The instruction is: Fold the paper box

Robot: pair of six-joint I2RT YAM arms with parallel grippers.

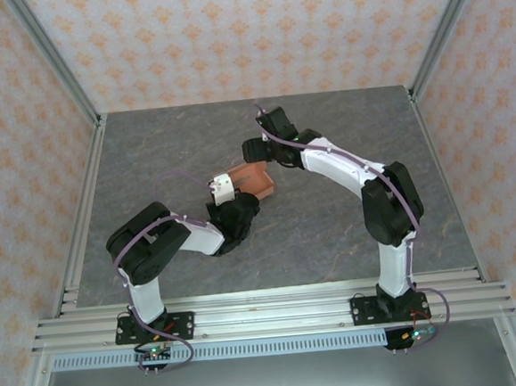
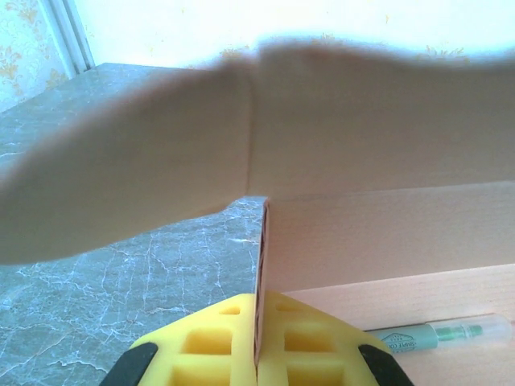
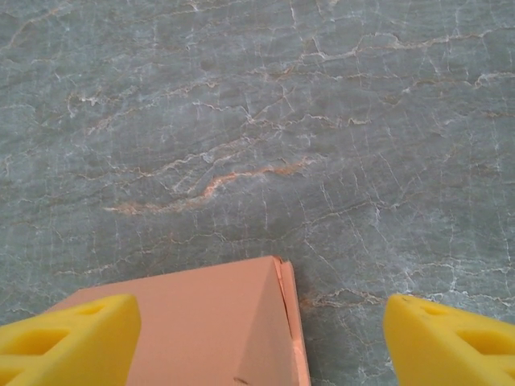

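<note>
- The paper box [image 1: 252, 180], salmon-orange and partly folded, sits near the middle of the grey marbled table [image 1: 359, 230], between the two grippers
- The left gripper [image 2: 259, 342] has its yellow pads [image 2: 209, 346] pinched tight on an upright card wall of the box
- A green-tipped pen [image 2: 438, 333] lies on the card just beside those pads
- The right gripper [image 3: 261, 326] has its jaws wide apart with a corner of the box between them, gripping nothing
</note>
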